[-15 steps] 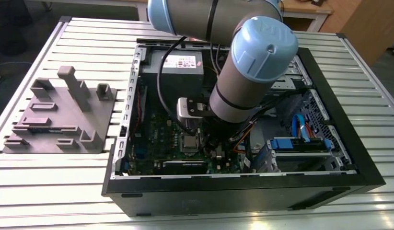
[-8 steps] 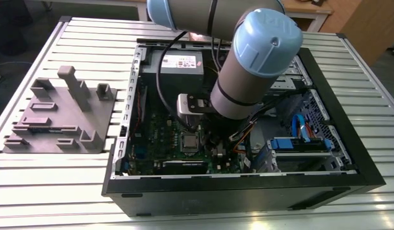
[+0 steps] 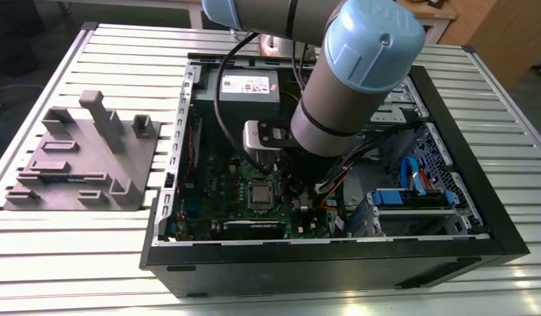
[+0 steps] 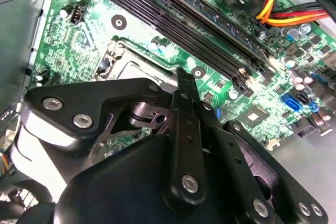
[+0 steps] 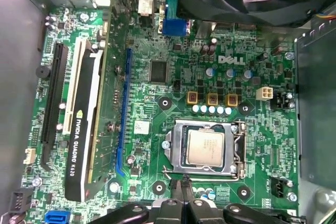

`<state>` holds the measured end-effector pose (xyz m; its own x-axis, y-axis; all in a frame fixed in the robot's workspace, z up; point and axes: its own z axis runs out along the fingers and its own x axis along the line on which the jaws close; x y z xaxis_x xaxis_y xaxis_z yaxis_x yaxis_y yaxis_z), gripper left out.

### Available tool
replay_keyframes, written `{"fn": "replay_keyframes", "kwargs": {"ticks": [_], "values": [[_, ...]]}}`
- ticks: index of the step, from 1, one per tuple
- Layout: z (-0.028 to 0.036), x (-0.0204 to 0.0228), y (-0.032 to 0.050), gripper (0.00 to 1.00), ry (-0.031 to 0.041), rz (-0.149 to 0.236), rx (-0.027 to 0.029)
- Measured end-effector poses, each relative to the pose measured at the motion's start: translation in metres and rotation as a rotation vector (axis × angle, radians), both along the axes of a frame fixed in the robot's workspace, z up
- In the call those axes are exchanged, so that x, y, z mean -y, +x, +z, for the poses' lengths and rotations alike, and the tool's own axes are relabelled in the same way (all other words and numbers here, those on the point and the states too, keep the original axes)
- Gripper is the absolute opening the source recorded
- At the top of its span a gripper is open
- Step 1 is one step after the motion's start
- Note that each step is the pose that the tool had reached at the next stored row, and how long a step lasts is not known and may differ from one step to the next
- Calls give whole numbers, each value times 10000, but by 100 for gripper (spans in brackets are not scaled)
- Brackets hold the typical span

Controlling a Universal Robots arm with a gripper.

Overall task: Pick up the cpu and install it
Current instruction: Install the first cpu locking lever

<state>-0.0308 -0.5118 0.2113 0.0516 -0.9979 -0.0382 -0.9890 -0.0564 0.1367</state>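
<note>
Gripper (image 5: 185, 195) nearest the lens, jaws clenched together, empty, just beside the socket (image 5: 207, 148). One cpu (image 5: 205, 147) lies flat inside the socket on the motherboard (image 5: 173, 85). One graphics card (image 5: 84, 129) stands in its slot. Open case (image 3: 341, 263) on the bench (image 3: 77, 257); one grey fixture (image 3: 81, 158) beside it.

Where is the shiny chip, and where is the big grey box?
cpu (image 5: 205, 148): first wrist view, middle of its silver top.
power supply box (image 3: 246, 89): exterior view, its labelled top face.

White lettering on motherboard (image 5: 173, 85), graphics card (image 5: 84, 129)
</note>
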Motion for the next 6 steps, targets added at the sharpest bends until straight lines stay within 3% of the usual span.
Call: {"fn": "replay_keyframes", "kwargs": {"ticks": [6], "values": [[5,0,0,10,0,0,0]]}}
